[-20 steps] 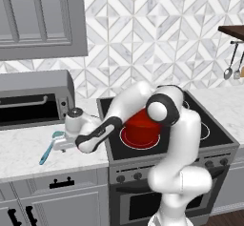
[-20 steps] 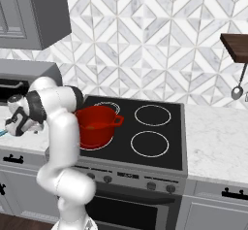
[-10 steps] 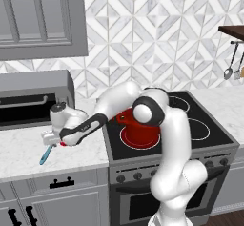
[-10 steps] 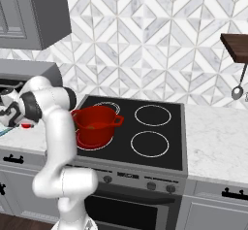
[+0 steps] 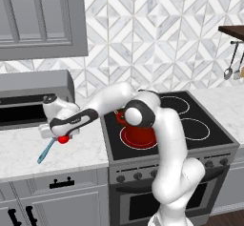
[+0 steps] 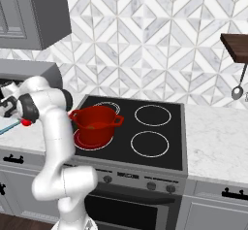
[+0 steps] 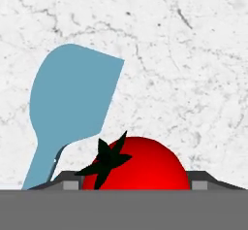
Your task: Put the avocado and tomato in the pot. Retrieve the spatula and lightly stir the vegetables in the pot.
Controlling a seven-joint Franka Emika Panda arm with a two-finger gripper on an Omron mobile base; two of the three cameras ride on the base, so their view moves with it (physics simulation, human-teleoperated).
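**Desk:** While the white arm reaches far out over the counter, what is the gripper doing?

**Photographer:** It hangs low over the tomato, one dark fingertip on each side of it and the leafy stem facing the hand camera. The jaws stand part-way in; whether the pads press the fruit yet I cannot tell. A straddle like that suits a squeeze-and-lift toward the pot.

**Desk:** And the other task items?

**Photographer:** The light-blue spatula lies flat just beside the fingers, its blade beyond the tomato and its handle running back past one fingertip. It looks parked for the stirring step, close enough that a careless lift could nudge it. The red pot sits well apart from the fingers on a front burner of the stove. I cannot make out the avocado.

**Desk:** The setting?

**Photographer:** White veined marble countertop under the hand, grey cabinets below, a grey microwave behind, diamond-patterned tile on the wall, metal utensils hanging from a dark shelf.
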